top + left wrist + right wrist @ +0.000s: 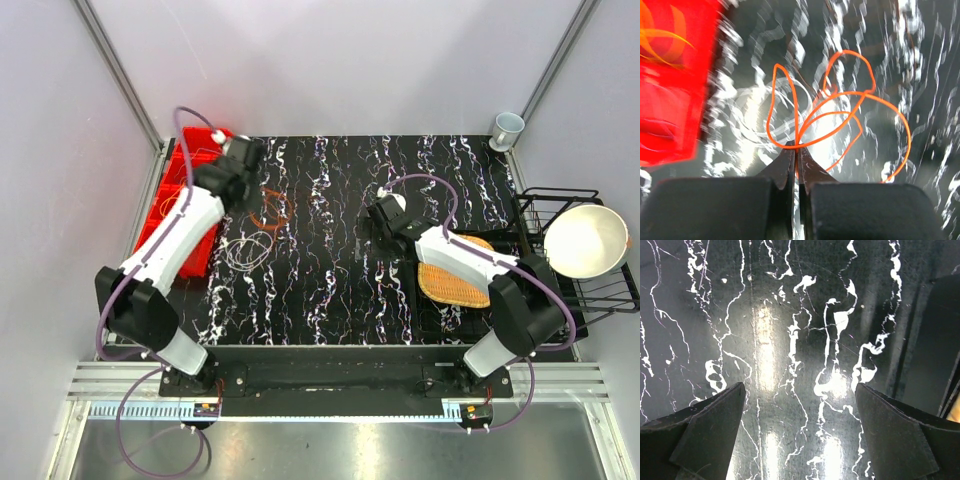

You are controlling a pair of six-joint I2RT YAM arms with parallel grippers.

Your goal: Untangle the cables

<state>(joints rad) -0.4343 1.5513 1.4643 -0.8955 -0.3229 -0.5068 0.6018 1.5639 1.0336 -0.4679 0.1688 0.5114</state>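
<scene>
Orange cable [850, 93] pinched by left pincer [796, 146] — arm [180, 235] stretched forward.

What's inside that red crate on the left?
Thin orange and yellow cable loops show inside the red crate. The left arm reaches over its right side, so anything lying under there cannot be seen.

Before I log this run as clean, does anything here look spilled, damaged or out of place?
Nothing looks spilled or damaged. The orange cable is a loose tangle pinched in the shut left gripper; a whitish cable lies coiled beside the red bin.
</scene>
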